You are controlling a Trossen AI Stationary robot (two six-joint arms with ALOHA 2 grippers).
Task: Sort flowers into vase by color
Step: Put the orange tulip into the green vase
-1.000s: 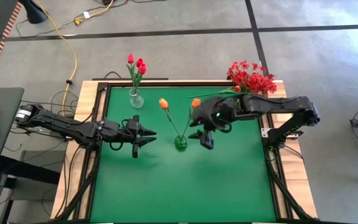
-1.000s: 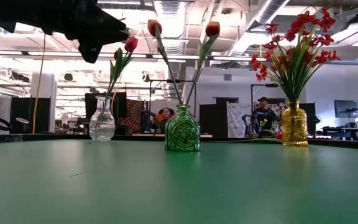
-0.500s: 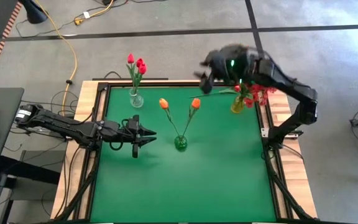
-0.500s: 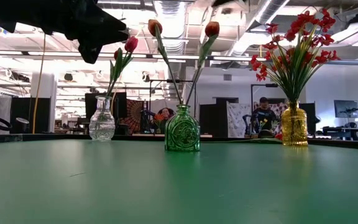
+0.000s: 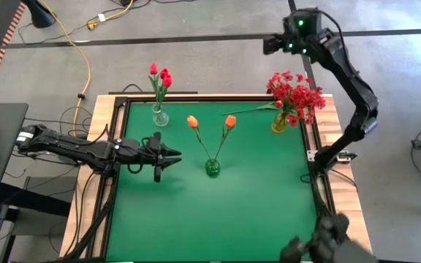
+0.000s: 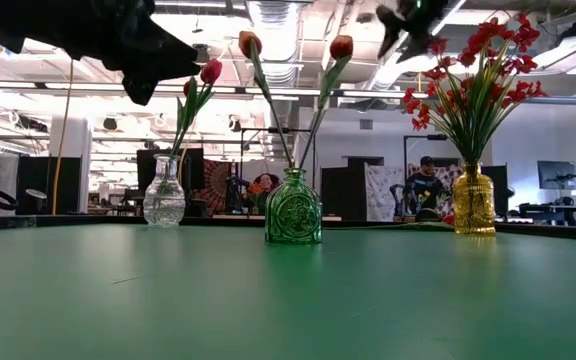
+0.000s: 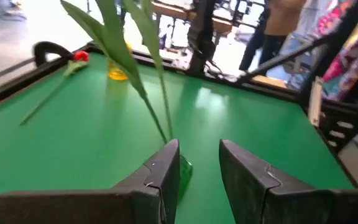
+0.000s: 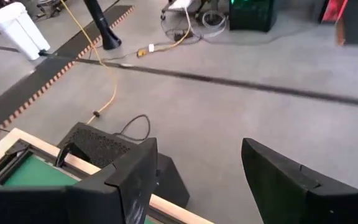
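Note:
A clear vase (image 5: 159,115) at the far left holds red-pink tulips (image 5: 161,75). The green vase (image 5: 212,167) in the middle holds two orange tulips (image 5: 229,121). A yellow vase (image 5: 279,123) at the far right holds a spray of red blossoms (image 5: 296,91). One loose flower (image 5: 251,110) lies flat on the mat beside the yellow vase. My left gripper (image 5: 175,155) hovers open and empty, left of the green vase (image 7: 184,169). My right gripper (image 5: 267,45) is raised high beyond the table's far edge, open and empty (image 8: 197,149).
The green mat (image 5: 218,212) lies bare across the near half. A raised black frame (image 5: 101,117) rims the mat. A yellow cable (image 5: 79,44) runs on the floor behind it. A dark blurred shape (image 5: 320,241) shows at the near right corner.
My right gripper has swung away from the green vase, up and toward the table's far right, ending over the floor beyond the far edge. It has turned outward and stayed open and empty. The flowers and vases have kept their places.

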